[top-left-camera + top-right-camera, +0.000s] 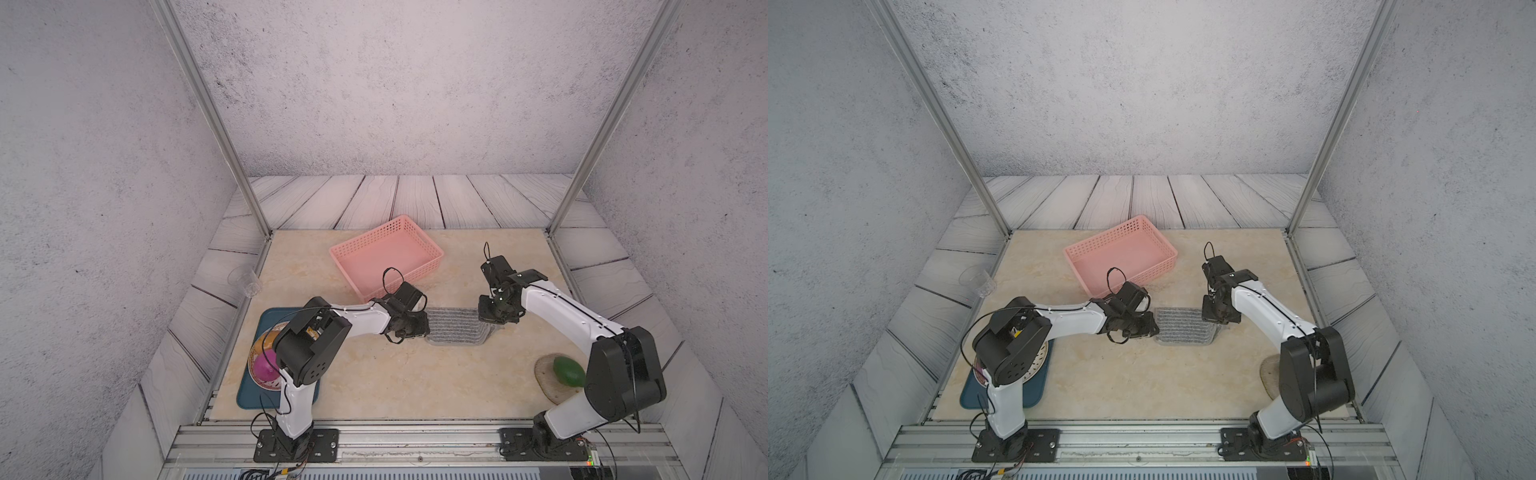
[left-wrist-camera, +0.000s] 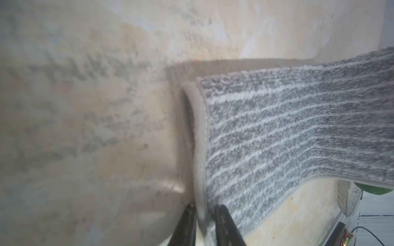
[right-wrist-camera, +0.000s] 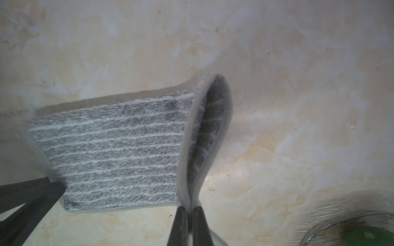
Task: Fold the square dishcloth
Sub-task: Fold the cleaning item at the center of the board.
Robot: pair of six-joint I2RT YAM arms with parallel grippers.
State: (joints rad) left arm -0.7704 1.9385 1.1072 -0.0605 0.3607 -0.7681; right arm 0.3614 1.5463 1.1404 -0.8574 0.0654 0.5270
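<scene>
surface: beige marbled table [image 1: 374, 374] inside grey speckled walls, with a pale plank-patterned border around it.

item 1, dishcloth [image 1: 455, 328]: lies at mid-table between the two grippers, just in front of the pink basket [image 1: 386, 257] and not touching it. soft fuzzy grey pile with thin white stripes running along its length and a smooth pale grey hem. in both top views [image 1: 1185, 326] it reads as a band wider than it is deep, with the hem showing along its near side. the wrist views show it doubled over: at each short end the two layers gape in a narrow loop. from the left wrist [image 2: 287, 132] the striped face rises away from the fingers; from the right wrist [image 3: 119, 153] a shadow lies on the table beside the cloth.

item 2, left gripper [image 2: 202, 209]: at the cloth's left end. the hem sits between its two dark fingers, which stand close on either side; whether they pinch it tight cannot be told.

item 3, right gripper [image 3: 189, 209]: at the cloth's right end, fingers pressed together on the doubled hem, gripping it.

item 4, blue tray [image 1: 249, 399]: near left corner, partly under the left arm.

item 5, green fruit [image 1: 568, 370]: near right, well apart from the cloth.

item 6, clear cup [image 1: 245, 280]: left edge, on the border.
</scene>
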